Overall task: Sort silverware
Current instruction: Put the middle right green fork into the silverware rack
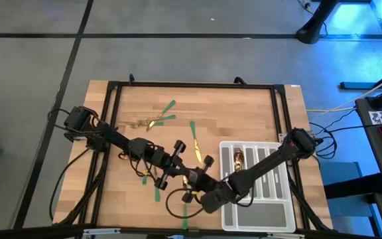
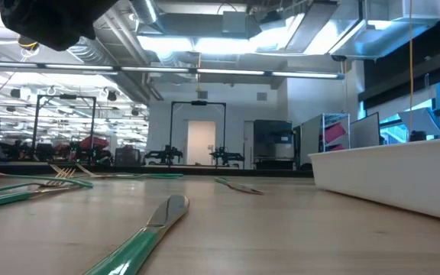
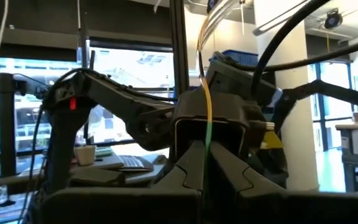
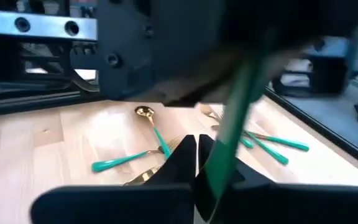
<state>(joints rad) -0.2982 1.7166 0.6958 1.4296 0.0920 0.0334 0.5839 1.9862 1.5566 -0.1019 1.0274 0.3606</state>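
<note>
A slim piece of silverware with a green handle (image 4: 241, 93) is held in the air between my two grippers, above the table's near middle. My left gripper (image 1: 186, 171) comes from the left and is shut on it. My right gripper (image 1: 197, 186) comes from the right, meets it there, and is also shut on it. More silverware with green handles lies loose on the wood: a far group (image 1: 161, 116), one piece (image 1: 194, 143) at the middle and a few near pieces (image 1: 156, 192). One gold piece (image 1: 237, 158) lies in a slot of the pale tray (image 1: 270, 216). My left gripper pinches the piece between its two fingers; the thin green stem (image 3: 207, 138) comes out from between the fingertips and runs on toward the other gripper. The piece is clear of the table. Which end the fingers are on, they hide. My right gripper pinches the green handle (image 4: 225, 149) between its two fingers. From the fingers the handle slants away toward my left gripper's dark body. The piece is lifted clear of the wood below.
The divided tray stands at the near right, its white wall (image 2: 396, 176) rising from the table. A knife (image 2: 151, 229) lies close to the low camera, with forks (image 2: 52, 179) farther left. A black frame (image 1: 191, 85) borders the table.
</note>
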